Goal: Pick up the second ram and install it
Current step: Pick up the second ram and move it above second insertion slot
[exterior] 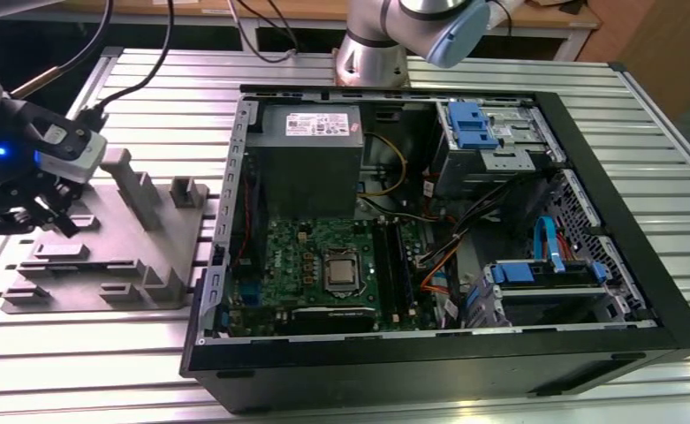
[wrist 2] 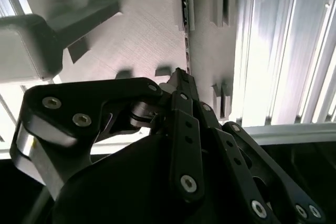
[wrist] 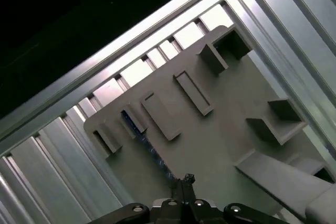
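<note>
Dark blue and thin, the second ram (wrist: 143,132) stands on its long edge in a slot of the grey holder plate (wrist: 220,145). In the second wrist view the ram (wrist 2: 186,35) reads as a narrow strip with a row of small dots, one end seated in a raised grey bracket (wrist 2: 185,11). My gripper (wrist: 186,178) is above the stick's middle, with its black fingers (wrist 2: 181,98) drawn together and holding nothing. The stick is still seated in the plate. In the exterior view my gripper (exterior: 48,216) hangs low over the holder plate (exterior: 97,252), at the exterior view's left. The plate lies on the slatted aluminium table (exterior: 73,353), just beside the open black computer case (exterior: 439,371). The green motherboard (exterior: 309,252) lies inside the case, well apart from the ram.
</note>
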You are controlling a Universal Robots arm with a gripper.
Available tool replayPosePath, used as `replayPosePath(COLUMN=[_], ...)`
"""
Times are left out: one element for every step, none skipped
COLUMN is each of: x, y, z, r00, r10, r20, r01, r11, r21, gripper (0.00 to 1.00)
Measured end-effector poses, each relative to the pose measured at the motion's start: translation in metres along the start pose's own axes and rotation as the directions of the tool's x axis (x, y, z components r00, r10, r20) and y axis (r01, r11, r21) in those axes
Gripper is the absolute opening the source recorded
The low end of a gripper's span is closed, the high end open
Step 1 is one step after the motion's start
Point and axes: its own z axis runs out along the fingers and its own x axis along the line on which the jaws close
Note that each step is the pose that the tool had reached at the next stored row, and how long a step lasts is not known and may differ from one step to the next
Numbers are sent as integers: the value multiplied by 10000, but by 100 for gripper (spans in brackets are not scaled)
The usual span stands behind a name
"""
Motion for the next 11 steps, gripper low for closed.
replayPosePath(x=[0, 0, 1, 1, 1, 1, 1, 2, 2, 2, 2], y=[-1, -1, -1, -1, -2, -2, -2, -3, -3, -4, -4], z=[10, 18, 26, 34, 43, 51, 60, 68, 77, 85, 93], r00=[9998, 9993, 9985, 9973, 9958, 9940, 9917, 9893, 9865, 9833, 9798], r10=[-198, -376, -556, -735, -914, -1093, -1281, -1461, -1637, -1820, -1997], r20=[-7, -14, -21, -28, -34, -40, -47, -53, -60, -65, -71], r01=[198, 376, 556, 735, 914, 1093, 1281, 1461, 1637, 1820, 1996], r11=[9998, 9993, 9985, 9973, 9958, 9940, 9918, 9893, 9865, 9833, 9799], r21=[-5, -10, -14, -19, -24, -29, -35, -40, -46, -51, -57], gripper=[10, 10, 10, 10, 10, 10, 10, 10, 10, 10, 10])
